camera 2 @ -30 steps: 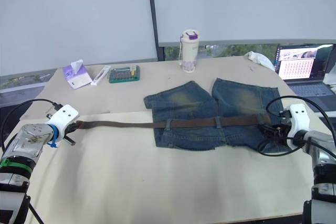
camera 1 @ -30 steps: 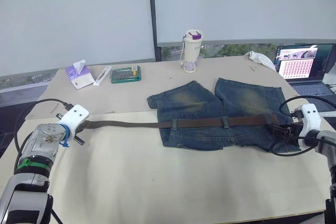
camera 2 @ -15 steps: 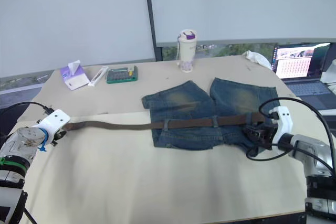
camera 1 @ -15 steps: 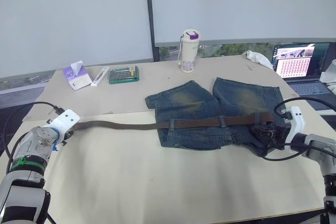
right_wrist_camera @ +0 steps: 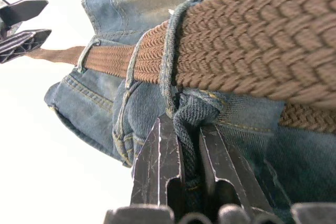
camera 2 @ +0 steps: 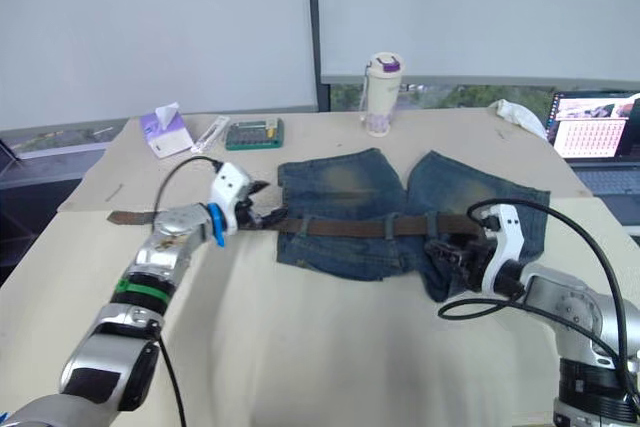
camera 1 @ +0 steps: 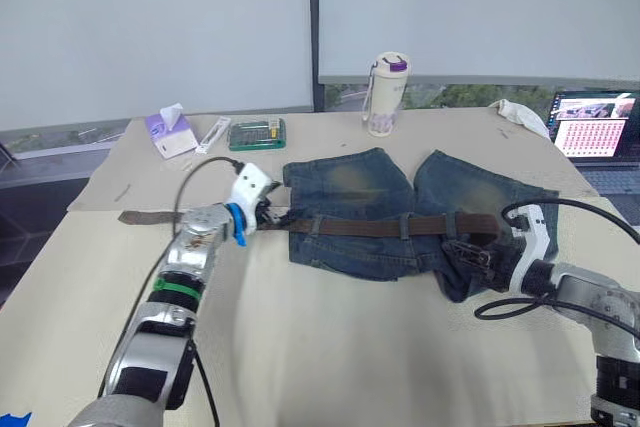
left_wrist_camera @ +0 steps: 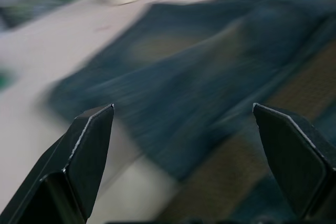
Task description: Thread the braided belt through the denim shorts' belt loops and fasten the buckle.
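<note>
My landmark is the denim shorts, lying flat on the table with the waistband toward me.

1. Right gripper: at the near right corner of the shorts. Its fingers are pinched narrow on a bunched fold of waistband denim just under a belt loop.
2. Braided belt: runs along the waistband, passing under the loops I can see across the shorts. Its free tail lies on the table well out past the left edge of the shorts.
3. Left gripper: at the left edge of the shorts, fingers spread wide, holding nothing, with the belt just in front of it.
4. Buckle: I cannot make it out.
5. Beyond the shorts stand a tumbler, a green case and a tissue pack.

Judgement: threading looks largely done; what is left is bringing the tail around and fastening the buckle
</note>
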